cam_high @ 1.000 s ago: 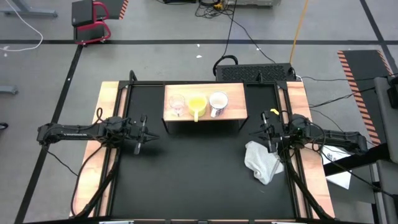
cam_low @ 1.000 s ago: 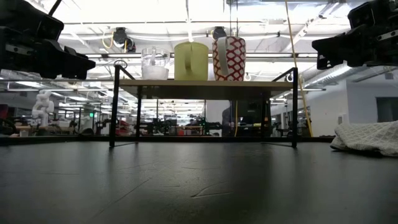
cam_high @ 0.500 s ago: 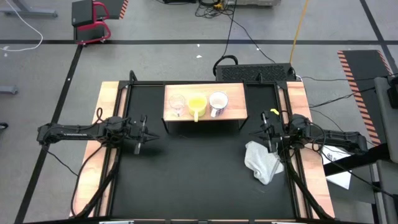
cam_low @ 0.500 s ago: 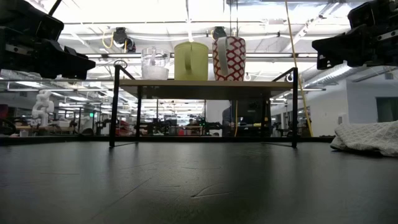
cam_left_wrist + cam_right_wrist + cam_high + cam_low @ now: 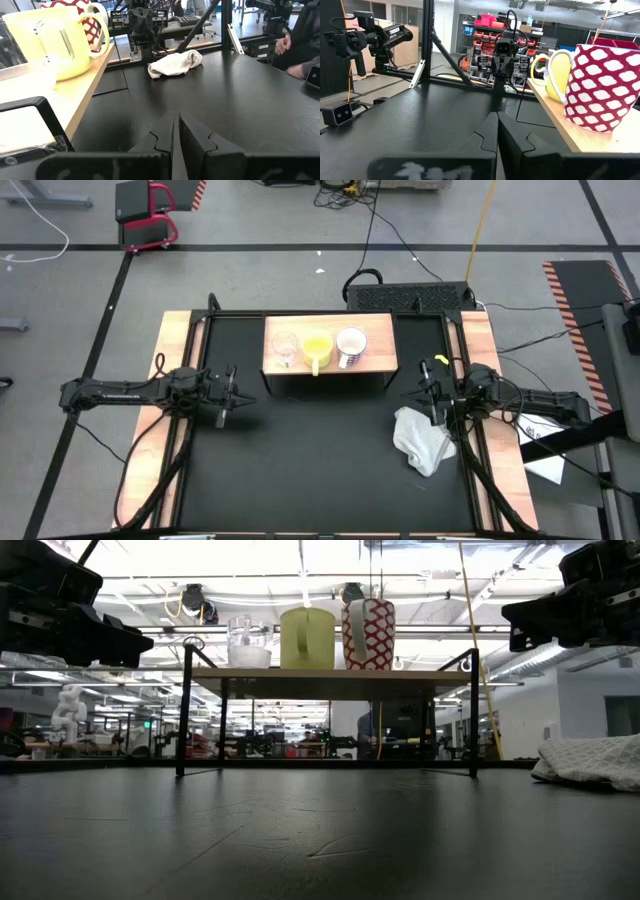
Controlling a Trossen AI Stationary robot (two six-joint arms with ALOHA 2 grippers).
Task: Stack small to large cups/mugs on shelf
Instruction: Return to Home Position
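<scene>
My left gripper and right gripper hang pinched together, well clear of the far shelf where glass cup, yellow mug and patterned mug stand in line, left to right: slick and breakable, I reckon, best taken by the rim.

Matt light wooden shelf, small clear glass cup, glossy yellow mug, glossy red-and-white patterned mug, matt black tabletop, white waffle-textured cloth

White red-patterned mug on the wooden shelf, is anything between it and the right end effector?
Nothing visible. Only bare black tabletop lies between the right end effector and the red-patterned white mug on the light wooden shelf; the crumpled white cloth lies off that line.
</scene>
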